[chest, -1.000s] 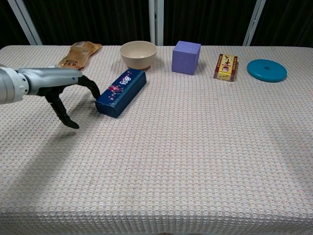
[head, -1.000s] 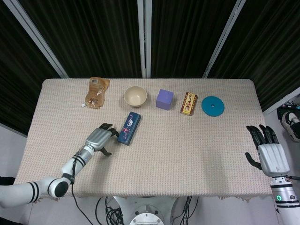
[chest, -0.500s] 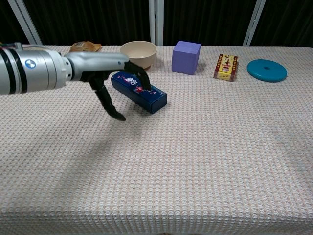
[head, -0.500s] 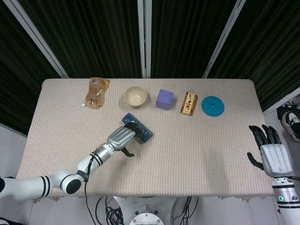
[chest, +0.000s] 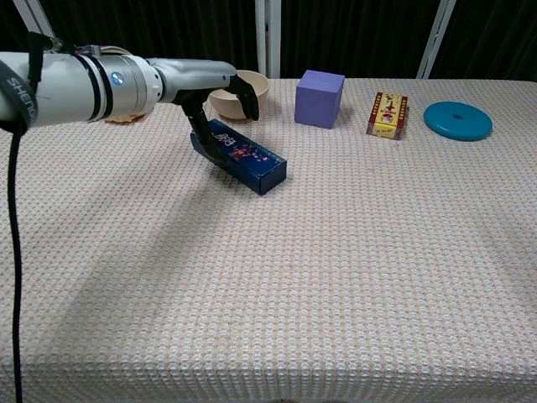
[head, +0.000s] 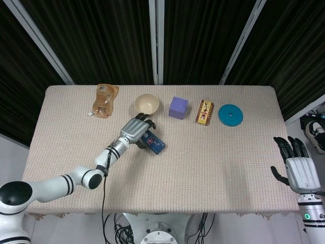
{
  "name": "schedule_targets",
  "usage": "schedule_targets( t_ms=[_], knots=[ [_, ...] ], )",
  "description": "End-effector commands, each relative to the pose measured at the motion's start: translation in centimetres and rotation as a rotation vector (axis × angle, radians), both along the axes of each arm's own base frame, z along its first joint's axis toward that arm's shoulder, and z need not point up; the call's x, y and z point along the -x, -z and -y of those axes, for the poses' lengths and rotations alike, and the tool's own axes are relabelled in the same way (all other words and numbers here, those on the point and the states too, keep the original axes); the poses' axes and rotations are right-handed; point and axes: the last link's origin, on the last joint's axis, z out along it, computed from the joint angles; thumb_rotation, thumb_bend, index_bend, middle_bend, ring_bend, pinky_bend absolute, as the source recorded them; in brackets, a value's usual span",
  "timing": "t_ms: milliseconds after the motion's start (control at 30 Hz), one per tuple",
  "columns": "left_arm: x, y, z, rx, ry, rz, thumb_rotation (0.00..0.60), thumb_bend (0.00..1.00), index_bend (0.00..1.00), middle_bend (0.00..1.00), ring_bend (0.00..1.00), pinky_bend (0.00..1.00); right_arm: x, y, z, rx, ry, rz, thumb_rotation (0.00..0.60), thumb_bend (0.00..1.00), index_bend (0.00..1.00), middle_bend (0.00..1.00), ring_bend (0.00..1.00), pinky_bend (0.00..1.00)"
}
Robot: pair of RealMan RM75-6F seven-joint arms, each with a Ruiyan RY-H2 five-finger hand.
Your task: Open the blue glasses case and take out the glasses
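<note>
Sitting closed on the table, the blue glasses case (chest: 242,156) lies at an angle toward the far edge, left of the middle, just in front of the beige bowl (head: 147,103). It looks like a stiff, boxy, printed case, probably light, so my guess is it'll skid on the woven tablecloth (chest: 336,277) if pushed from 1 side only. I can't see a seam or hinge from here; I'd pin 1 end down and lift the lid along a long edge.

The left hand (head: 136,130) is over the case's far-left end, fingers curled downward and spread a bit. 1 dark fingertip (chest: 204,134) appears to touch the case's top or side there, but I honestly can't tell if it's actually gripping or just resting on it. The other fingers hook toward the bowl's rim.

The right hand (head: 298,170) is off past the near-right corner, fingers pointing forward and apart, holding nothing.

Along the far edge also sit a snack bag (head: 104,99), purple cube (head: 178,107), small yellow box (head: 204,112) and teal disc (head: 230,115).
</note>
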Motion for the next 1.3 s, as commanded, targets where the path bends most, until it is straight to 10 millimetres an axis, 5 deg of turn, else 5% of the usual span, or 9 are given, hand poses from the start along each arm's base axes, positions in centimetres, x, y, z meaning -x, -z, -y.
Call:
schedule_targets(
  t_ms=[33, 600, 800, 1300],
  knots=[
    [0.0, 0.6, -0.3, 0.017, -0.022, -0.021, 0.6, 0.01, 0.29, 0.24, 0.04, 0.01, 0.1, 0.0, 0.0, 0.002, 0.001, 0.003, 0.6, 0.24, 0.04, 0.11, 0.0, 0.01],
    [4.3, -2.0, 2.2, 0.012, -0.113, -0.082, 0.6, 0.0, 0.33, 0.31, 0.06, 0.01, -0.6, 0.5, 0.3, -0.016, -0.022, -0.002, 0.6, 0.24, 0.04, 0.11, 0.0, 0.01],
    [3.7, -2.2, 3.3, -0.004, -0.102, -0.023, 0.6, 0.0, 0.33, 0.3, 0.08, 0.02, -1.0, 0.8, 0.6, -0.027, -0.035, -0.003, 0.6, 0.24, 0.04, 0.11, 0.0, 0.01],
    [3.5, -1.0, 2.6, -0.021, -0.073, -0.054, 0.6, 0.26, 0.35, 0.32, 0.11, 0.02, -0.5, 0.6, 0.3, -0.021, -0.015, 0.004, 0.6, 0.24, 0.04, 0.11, 0.0, 0.01]
  ],
)
